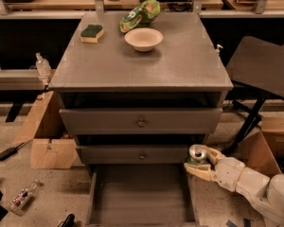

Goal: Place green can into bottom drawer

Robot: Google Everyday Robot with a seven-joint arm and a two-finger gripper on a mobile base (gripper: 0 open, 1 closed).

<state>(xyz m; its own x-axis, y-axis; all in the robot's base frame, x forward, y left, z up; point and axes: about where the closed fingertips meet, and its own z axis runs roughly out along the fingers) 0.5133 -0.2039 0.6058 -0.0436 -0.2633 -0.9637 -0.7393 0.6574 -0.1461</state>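
The green can [197, 155] shows its silver top and pull tab at the lower right. My gripper [199, 163] is shut on the green can, with cream fingers [199, 172] around its sides. It holds the can upright at the right front corner of the cabinet, just above the right rim of the bottom drawer [141, 193]. The bottom drawer is pulled out, a wide grey tray with a bare floor. My white arm [255, 186] comes in from the lower right.
Two shut drawer fronts with round knobs [141, 123] sit above. On the cabinet top are a white bowl [143, 39], a green-topped sponge [92, 33] and a green snack bag [141, 14]. Cardboard boxes [52, 145] stand left and right [262, 148]; a dark table [262, 67] is at right.
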